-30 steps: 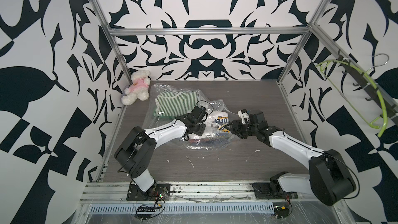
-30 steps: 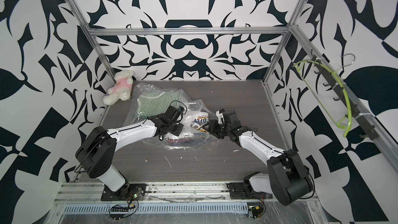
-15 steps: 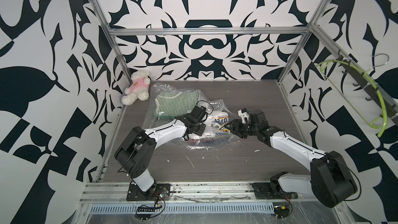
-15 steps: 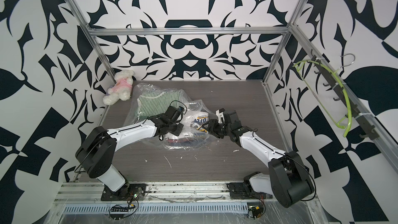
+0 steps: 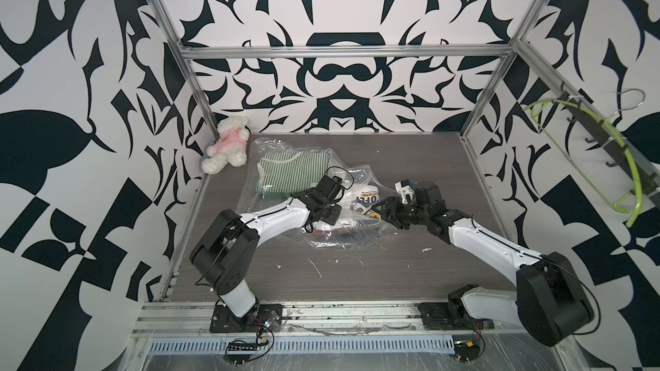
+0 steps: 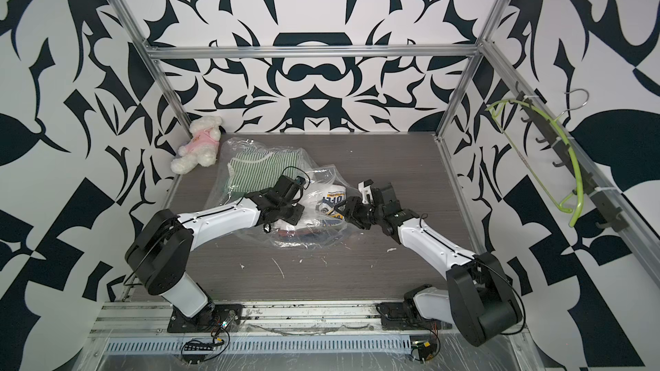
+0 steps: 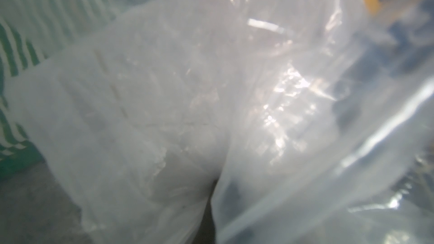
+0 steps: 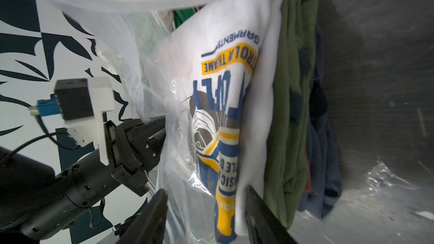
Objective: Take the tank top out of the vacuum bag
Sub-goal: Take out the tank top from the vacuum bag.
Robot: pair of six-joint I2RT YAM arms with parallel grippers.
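Jaws apart at the right gripper point(image 8: 206, 217), one on each side of the folded edge of the white shirt point(image 8: 234, 78), clamping nothing; loose film between one finger and the cloth. Closed at the left gripper point(image 8: 155, 134), pinched on film of the bag point(image 5: 285, 158); tips hidden under that film in both top views. Nothing sharp from the left wrist: only blurred plastic across the whole view, green stripes at one edge, a scrap of yellow and blue print at another.

Bag crumpled on the table point(image 5: 428, 173), left of centre, reaching from the far left toward the middle. Inside at the far end, the striped top point(image 5: 296, 169), part covered by the left arm, its cut hard to make out. Nearer, between the grippers, the white shirt, stacked against an olive piece point(image 8: 288, 113) and a navy piece point(image 8: 324, 142), both mostly covered.

In the far left corner, near the bag, a plush bear point(image 5: 226, 144). On the right wall, a green hanger point(image 6: 579, 183). On the near table, white scraps point(image 5: 316, 269).
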